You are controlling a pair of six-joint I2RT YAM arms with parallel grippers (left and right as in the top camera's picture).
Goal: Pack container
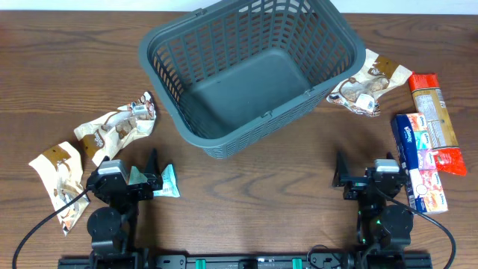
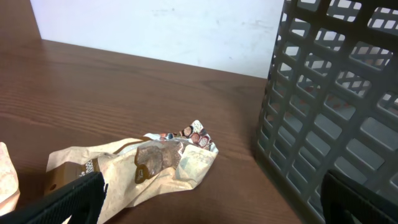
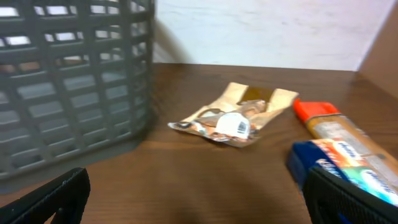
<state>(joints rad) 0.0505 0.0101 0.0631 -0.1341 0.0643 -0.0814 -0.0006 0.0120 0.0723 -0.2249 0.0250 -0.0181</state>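
Two grippers, both spread wide, nothing held.

Left wrist: left gripper (image 2: 211, 193); cream snack pack (image 2: 155, 165) ahead-left, container (image 2: 336, 106) wall close ahead-right.

Right wrist: right gripper (image 3: 196, 193); container wall ahead-left, cream pouch (image 3: 233, 121) ahead, orange pack (image 3: 329, 121) and blue box (image 3: 348, 168) right.

Overhead only: container floor bare, teal pack (image 1: 169, 181) just beside left gripper.

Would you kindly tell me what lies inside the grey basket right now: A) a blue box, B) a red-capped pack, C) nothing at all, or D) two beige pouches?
C: from overhead, the basket shows only its bare solid floor; the beige pouch beside it lies outside on the table.
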